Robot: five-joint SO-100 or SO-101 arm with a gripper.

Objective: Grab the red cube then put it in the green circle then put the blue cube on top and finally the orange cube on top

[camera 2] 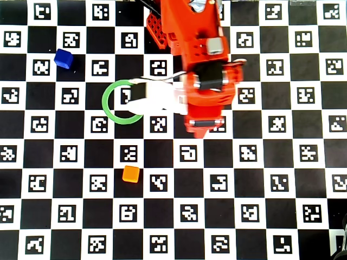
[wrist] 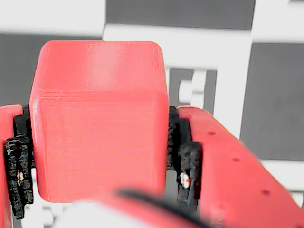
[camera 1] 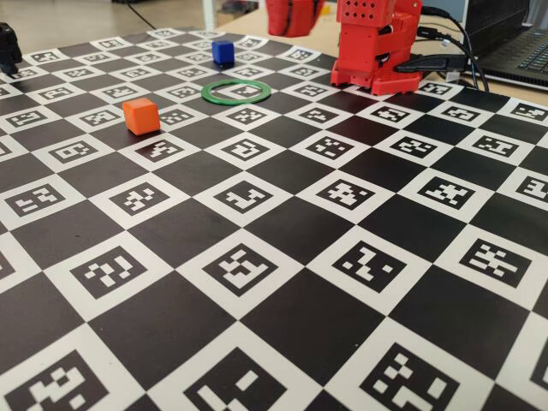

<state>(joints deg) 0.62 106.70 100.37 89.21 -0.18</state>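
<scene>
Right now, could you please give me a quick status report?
Hand shut on red cube. Green ring empty. Blue cube and orange cube waiting on the board.

Checkerboard mat (camera 1: 282,231) w/ square marker codes, laptop (camera 1: 522,51) at back right, black cables (camera 1: 458,38) nearby

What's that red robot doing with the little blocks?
The robot's pincer is squeezing the red cube between its two fingers, up off the checkered board. The green circle lies empty, partly under the arm in the overhead view. The blue cube and the orange cube sit on the board, apart from the ring, waiting.
</scene>
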